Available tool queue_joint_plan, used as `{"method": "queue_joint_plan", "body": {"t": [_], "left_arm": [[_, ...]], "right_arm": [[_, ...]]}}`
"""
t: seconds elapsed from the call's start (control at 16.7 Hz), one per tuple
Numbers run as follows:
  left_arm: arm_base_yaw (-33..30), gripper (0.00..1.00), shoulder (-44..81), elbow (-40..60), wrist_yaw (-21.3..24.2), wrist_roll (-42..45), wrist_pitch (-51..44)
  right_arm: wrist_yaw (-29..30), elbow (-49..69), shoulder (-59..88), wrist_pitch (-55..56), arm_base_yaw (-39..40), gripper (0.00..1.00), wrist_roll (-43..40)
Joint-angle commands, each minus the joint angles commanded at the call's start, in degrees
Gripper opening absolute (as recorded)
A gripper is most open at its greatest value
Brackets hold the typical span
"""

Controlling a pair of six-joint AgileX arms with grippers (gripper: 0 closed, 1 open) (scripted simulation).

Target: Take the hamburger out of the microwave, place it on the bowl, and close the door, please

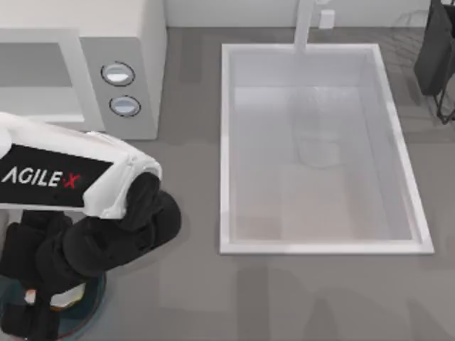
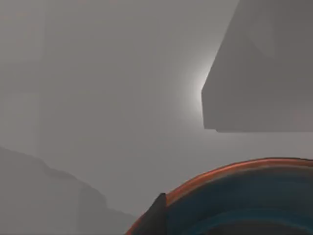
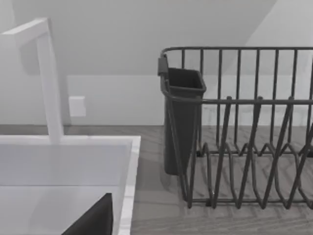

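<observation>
One arm is at work for you: the left arm (image 1: 71, 177) reaches in from the top view's left and bends its wrist down over the bowl (image 1: 82, 320) at the near left corner. The left gripper (image 1: 43, 304) hangs just above the reddish rim, likely so the drop lands inside. You cannot tell how wide it stands or what it grips. A tan-and-white scrap under the wrist is probably the hamburger (image 1: 67, 298), over the bowl. The microwave (image 1: 124, 42) shows its grey cavity bare, so the door likely waits to be shut. The right arm is parked to the right, facing sink (image 3: 129, 161) and dish rack (image 3: 244, 147); its grip cannot be told. Only lettering: "AGILE·X" on the left arm
</observation>
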Motion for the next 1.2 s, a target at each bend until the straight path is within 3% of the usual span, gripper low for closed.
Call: {"method": "queue_joint_plan", "body": {"t": [0.18, 0.84, 1.2], "left_arm": [[3.5, 1.00, -17.0, -7.6, 6.6, 19.4, 11.1], [22.7, 1.00, -80.9, -37.5, 28.3, 104.1, 52.3], [32.6, 1.00, -101.8, -49.2, 34.6, 133.5, 67.1]], "right_arm": [[0.0, 0.0, 0.0, 0.0, 0.0, 1.00, 0.0], [0.0, 0.0, 0.0, 0.0, 0.0, 1.00, 0.0], [0.0, 0.0, 0.0, 0.0, 0.0, 1.00, 0.0]]}}
